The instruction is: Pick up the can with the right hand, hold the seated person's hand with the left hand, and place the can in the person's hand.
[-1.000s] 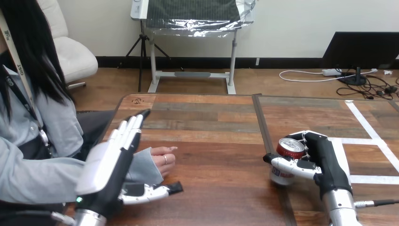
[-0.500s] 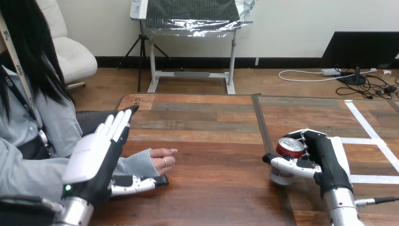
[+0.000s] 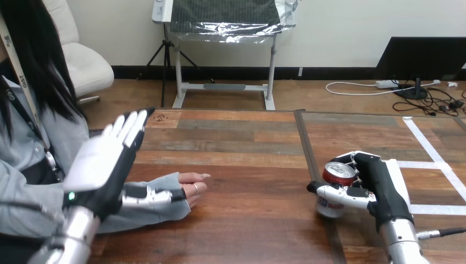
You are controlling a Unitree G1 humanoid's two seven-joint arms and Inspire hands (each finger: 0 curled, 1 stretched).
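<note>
As right hand (image 3: 380, 188) clasps can (image 3: 338, 174), wooden table (image 3: 247, 159), white tape (image 3: 429, 144)

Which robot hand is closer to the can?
The right robot hand: it's wrapped round the can. The left robot hand is far across the table, by the person's hand.

Lower right, a red-and-white can (image 3: 333, 192) with silver top; brown wood-grain table (image 3: 247, 159), white tape lines (image 3: 430, 147); black left hand (image 3: 101, 168) and right hand (image 3: 380, 187), white shells; grey sleeve (image 3: 143, 217) lower left
</note>
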